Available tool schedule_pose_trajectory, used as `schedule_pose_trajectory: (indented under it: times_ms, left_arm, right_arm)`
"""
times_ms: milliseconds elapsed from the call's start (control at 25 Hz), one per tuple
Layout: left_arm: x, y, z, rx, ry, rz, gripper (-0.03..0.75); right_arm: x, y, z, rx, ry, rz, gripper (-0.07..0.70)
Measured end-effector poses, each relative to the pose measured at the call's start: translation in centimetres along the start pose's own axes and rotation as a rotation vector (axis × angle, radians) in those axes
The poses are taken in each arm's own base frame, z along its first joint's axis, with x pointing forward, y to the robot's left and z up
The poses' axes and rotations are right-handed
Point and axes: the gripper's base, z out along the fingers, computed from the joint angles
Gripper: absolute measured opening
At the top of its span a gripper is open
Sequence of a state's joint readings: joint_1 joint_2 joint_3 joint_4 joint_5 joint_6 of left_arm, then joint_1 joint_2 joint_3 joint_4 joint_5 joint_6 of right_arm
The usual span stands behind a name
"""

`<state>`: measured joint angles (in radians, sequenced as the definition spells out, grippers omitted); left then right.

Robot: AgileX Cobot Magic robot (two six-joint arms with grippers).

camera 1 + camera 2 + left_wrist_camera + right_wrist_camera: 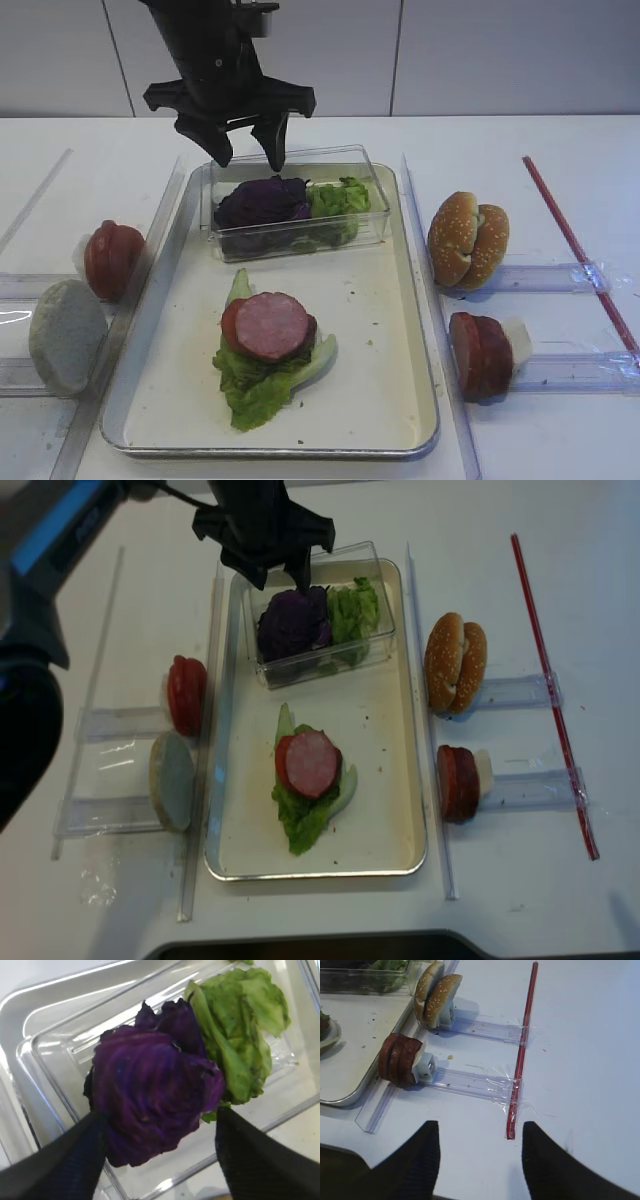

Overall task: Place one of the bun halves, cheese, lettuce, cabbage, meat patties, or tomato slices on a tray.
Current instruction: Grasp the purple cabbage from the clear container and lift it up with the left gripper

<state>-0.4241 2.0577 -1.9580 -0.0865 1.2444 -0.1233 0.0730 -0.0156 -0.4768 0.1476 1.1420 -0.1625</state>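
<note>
My left gripper (248, 150) hangs open over a clear plastic box, its fingers either side of the purple cabbage (150, 1095) lying inside, beside green lettuce (240, 1035). The box stands at the far end of the cream tray (400, 300). Mid-tray, a meat patty (272, 325) rests on lettuce (260, 385). Sesame bun halves (468, 240) and meat patties (480, 355) stand on rails to the right. Tomato slices (110, 258) and a pale bun half (66, 335) stand to the left. Cheese is out of view. My right gripper (480, 1130) is open over bare table.
Clear plastic rails (560, 278) flank the tray on both sides. A red strip (575, 240) is taped across the right rails' outer ends. The clear box (300, 235) has upright walls around the cabbage and lettuce.
</note>
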Motion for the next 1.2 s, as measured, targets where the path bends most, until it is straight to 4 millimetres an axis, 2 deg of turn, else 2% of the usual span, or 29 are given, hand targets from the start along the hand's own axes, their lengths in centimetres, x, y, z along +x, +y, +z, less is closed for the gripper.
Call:
schedule_pose_trajectory:
  times_ms: [320, 520, 760, 880, 1200]
  left_arm:
    - [-1.1, 0.2, 3.4, -0.013, 0.033, 0.013, 0.460]
    - [-1.1, 0.3, 5.4, -0.016, 0.071, 0.015, 0.460]
    - [-1.1, 0.3, 6.5, -0.012, 0.089, 0.016, 0.456]
    - [-1.2, 0.3, 6.8, -0.004, 0.091, 0.014, 0.426]
    - [-1.2, 0.4, 7.1, -0.013, 0.090, 0.018, 0.287]
  right_arm:
    - [0.0, 0.0, 0.0, 0.000, 0.000, 0.000, 0.393]
    - [0.0, 0.0, 0.0, 0.000, 0.000, 0.000, 0.393]
    - [0.0, 0.0, 0.0, 0.000, 0.000, 0.000, 0.393]
    - [0.0, 0.0, 0.0, 0.000, 0.000, 0.000, 0.393]
    - [0.0, 0.0, 0.0, 0.000, 0.000, 0.000, 0.393]
